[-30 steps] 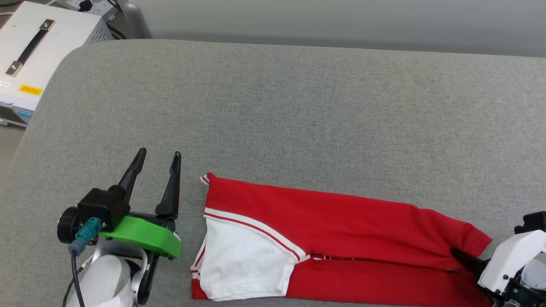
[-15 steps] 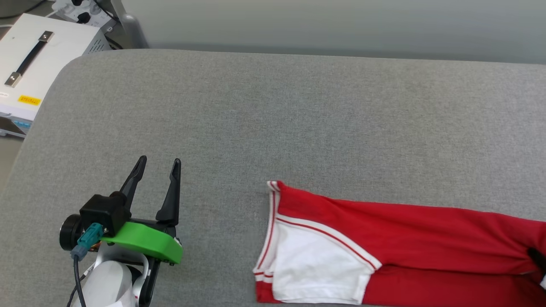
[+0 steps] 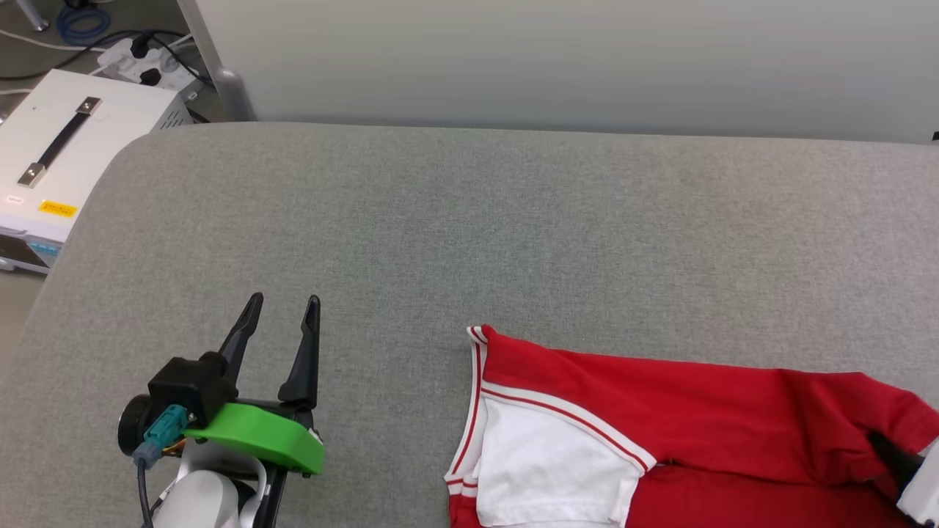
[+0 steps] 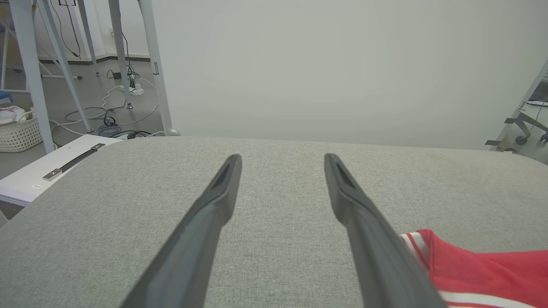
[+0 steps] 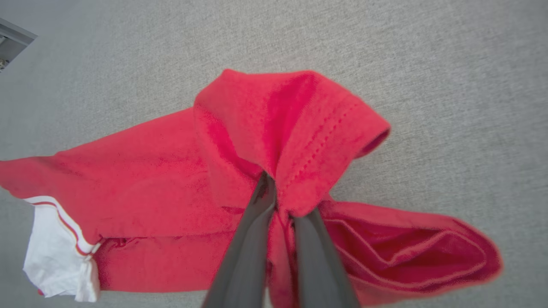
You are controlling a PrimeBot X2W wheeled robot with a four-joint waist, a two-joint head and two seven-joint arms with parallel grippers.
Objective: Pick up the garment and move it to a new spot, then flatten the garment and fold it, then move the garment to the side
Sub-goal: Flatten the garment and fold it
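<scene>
Plainly, from the head view, the garment (image 3: 697, 411) lies along the lower right of the grey desk (image 3: 469, 220), doubled lengthwise, with its white sleeve (image 3: 543, 469) and striped trim at the end nearer the middle. The left jaws stand spread over bare desk at the lower left, apart from the cloth and holding nothing. A dark finger of the right jaws meets the red cloth at the right edge of the picture. A white box (image 3: 66, 147) with a black handle sits off the desk's left end.

From the left wrist view, the two fingers are wide apart with only desk between them. The garment's striped corner (image 4: 479, 269) lies just beside the right-hand finger, low in the picture.

From the right wrist view, the right jaws are pressed together on a fold of red cloth near the stitched hem (image 5: 299, 128), which tents up around the pinch. The rest of the garment trails flat on the desk toward the white sleeve (image 5: 51, 248).

This looks like thin jersey: light, limp and not at all fragile. It will probably drape and bunch rather than hold a shape. A single pinch is likely to drag the body along the cloth-covered desk and ruck the layers. The hem and the trimmed sleeve edge seem the best places to grip, as they are thicker and less stretchy. The grip should catch both layers, and a second hold at the sleeve end would keep the fold square.
</scene>
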